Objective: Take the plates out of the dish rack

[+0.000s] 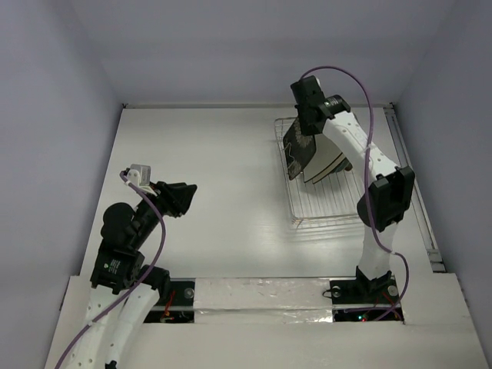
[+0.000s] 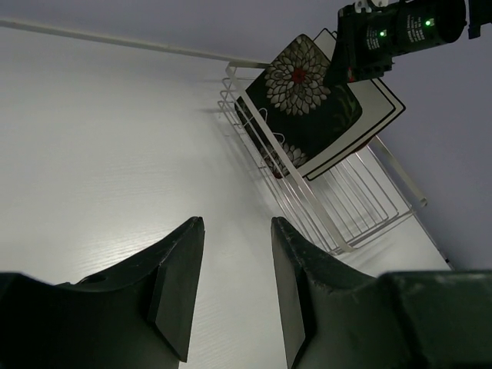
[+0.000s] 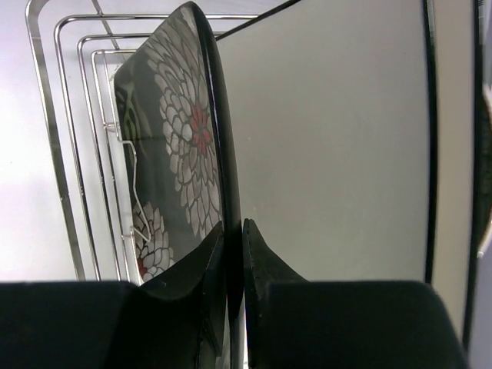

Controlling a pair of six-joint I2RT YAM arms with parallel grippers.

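**Top view.** The rack (image 1: 330,204) sits on the right far part of the table (image 1: 215,169), its right side near the table's right edge. The table's left and middle are bare out to the side wall (image 1: 54,115). The black plate (image 1: 296,154) stands tilted at the rack's far left corner, and the white plate (image 1: 327,165) leans just behind it, toward the right. The right gripper (image 1: 304,131) comes down onto the black plate's upper edge. The left gripper (image 1: 184,197) hangs over bare table, well apart from the rack.

**Left wrist.** The left gripper (image 2: 237,284) has its jaws apart with nothing between them and only table (image 2: 100,138) below. Ahead, the black plate (image 2: 304,100) faces this camera with its lower edge behind the near wires of the rack (image 2: 338,207). The white plate (image 2: 382,104) shows its dark rim close behind the black one; whether they touch cannot be told. The right gripper (image 2: 344,65) is at the black plate's top corner. The rest of the rack, toward the right, holds nothing that shows here.

**Right wrist.** The right gripper (image 3: 233,254) is clamped on the rim of the black plate (image 3: 177,146), one finger on each face and the gap only as wide as the rim. The white plate (image 3: 330,138) fills the view to the right, very near the outer finger. The end wires of the rack (image 3: 54,154) curve just past the black plate on the left.
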